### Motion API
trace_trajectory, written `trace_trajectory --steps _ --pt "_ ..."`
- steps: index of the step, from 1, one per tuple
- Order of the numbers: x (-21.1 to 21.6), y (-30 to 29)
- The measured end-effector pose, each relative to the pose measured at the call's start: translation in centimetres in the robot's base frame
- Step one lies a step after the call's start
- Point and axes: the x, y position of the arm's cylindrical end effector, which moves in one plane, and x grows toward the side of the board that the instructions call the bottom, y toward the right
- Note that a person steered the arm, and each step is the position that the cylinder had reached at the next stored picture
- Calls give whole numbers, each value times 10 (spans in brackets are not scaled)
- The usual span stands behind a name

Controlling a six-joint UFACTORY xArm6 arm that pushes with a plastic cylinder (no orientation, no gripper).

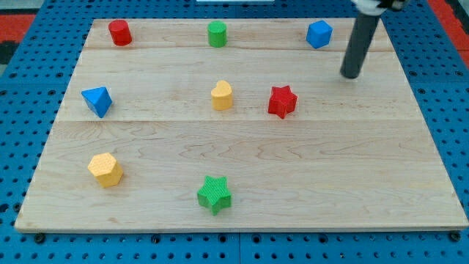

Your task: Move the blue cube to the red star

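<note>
Camera view: faceted blue cube [319, 34], ridged red star [282, 101], my tip [351, 75] right.

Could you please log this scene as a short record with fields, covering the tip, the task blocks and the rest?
tip: my tip at the view's upper right, not touching any block
blue cube: top edge, up-left of the tip
red star: near centre, down-left of the cube
contact: none yet
other blocks: red cylinder, green cylinder, blue pyramid, yellow heart, yellow hexagon, green star
</note>
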Motion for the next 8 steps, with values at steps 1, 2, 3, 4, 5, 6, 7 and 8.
trace_trajectory --steps 1,2,3,4,5,6,7,8 --pt "-28 59" --pt "-51 91" --pt "-80 84" --pt "-97 30" --pt "-110 -17" --pt "-111 -49" --pt "-75 -97" --pt "-76 -119"
